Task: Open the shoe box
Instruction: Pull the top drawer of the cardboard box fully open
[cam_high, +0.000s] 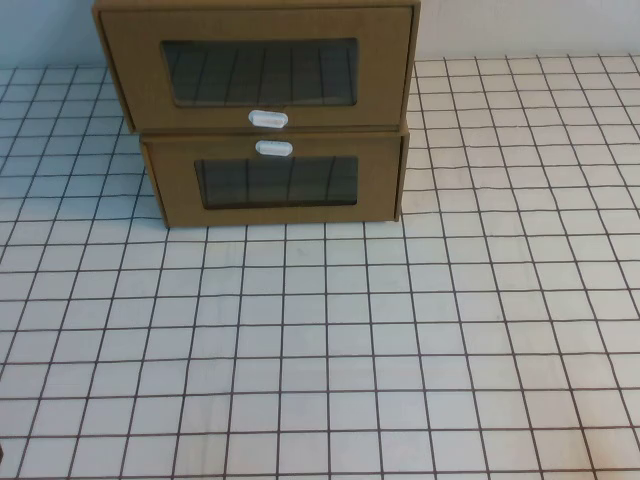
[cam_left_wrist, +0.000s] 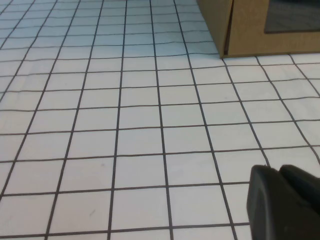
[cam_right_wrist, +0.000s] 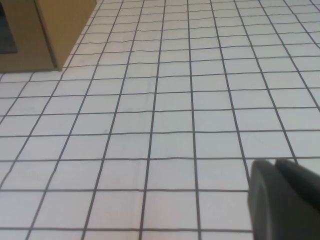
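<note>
Our left claw (cam_left_wrist: 280, 172) and right claw (cam_right_wrist: 277, 167) hover closed and empty toward the surface's (cam_high: 400, 350) near edge. Yanking the handle (cam_high: 268, 119) could drag the upper shoe box (cam_high: 255, 25) off.

No text, label, brand, number or sign can be read in any of the 3 views. The 2 stacked shoe boxes (cam_high: 330, 125) have brown fronts with dark windows. The white handles (cam_high: 268, 119) on them are blank. The surface (cam_high: 400, 350) carries only a grid of dark lines.
</note>
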